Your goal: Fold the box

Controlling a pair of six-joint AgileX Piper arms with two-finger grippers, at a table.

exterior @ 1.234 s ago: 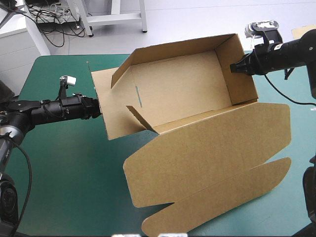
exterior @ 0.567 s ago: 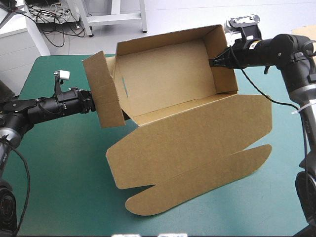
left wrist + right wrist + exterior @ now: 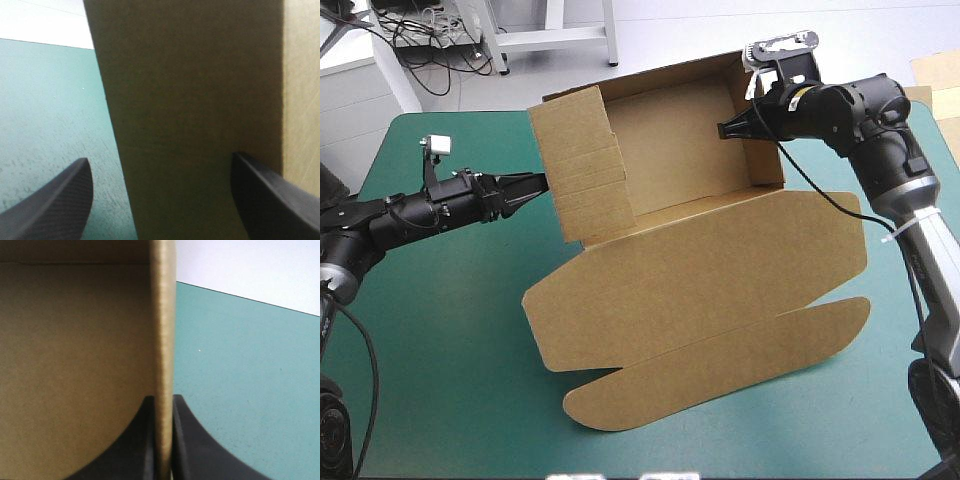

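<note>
Here the box (image 3: 670, 150) sits mid-table on the teal-green cover (image 3: 440, 330), lid (image 3: 700, 290) flat toward the near edge, long axis running from arm to arm. Behind that, the left gripper (image 3: 528, 186) stands wide open and empty, the left end wall (image 3: 582, 165) straight ahead of its tips (touching or just short, I cannot tell), so it seems nearest the next tuck. Farthest back, the right gripper (image 3: 728, 130) is pinched nearly closed on the right end wall (image 3: 760, 168).

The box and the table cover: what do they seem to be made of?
The box looks like matte brown cardboard, probably corrugated, though its edge in the right wrist view looks smooth. The table cover is teal-green and dull, with a fine grainy texture; perhaps rubber or plastic.
</note>
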